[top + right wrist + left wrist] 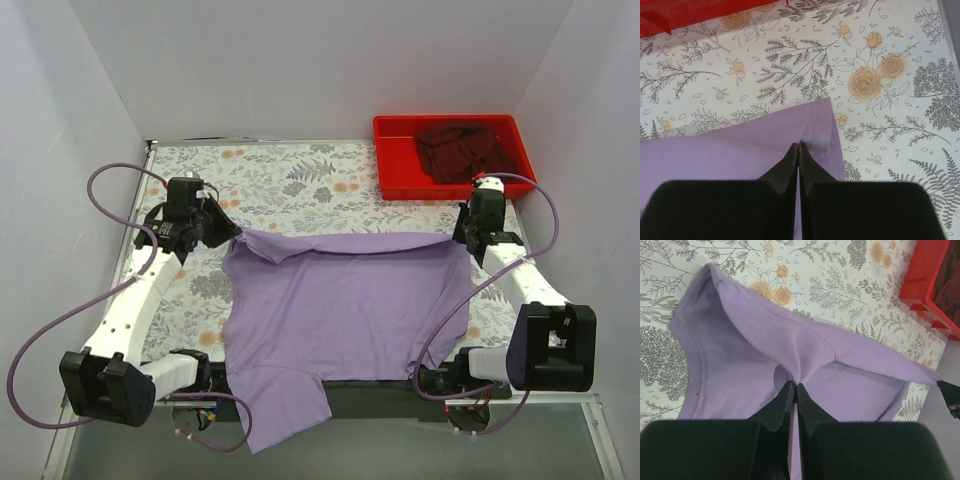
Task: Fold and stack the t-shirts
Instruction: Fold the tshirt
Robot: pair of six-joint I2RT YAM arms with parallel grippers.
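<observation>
The lavender t-shirt lies spread on the floral table, its lower part hanging over the near edge. My left gripper is shut on its far left corner; the left wrist view shows the cloth bunched at the fingertips. My right gripper is shut on its far right corner, pinching the hem in the right wrist view. The edge between both grippers sags in folds near the left one. The maroon t-shirt lies crumpled in the red tray.
The red tray stands at the back right, just beyond my right gripper; its corner shows in the left wrist view. White walls enclose the floral tablecloth. Purple cables loop beside both arms.
</observation>
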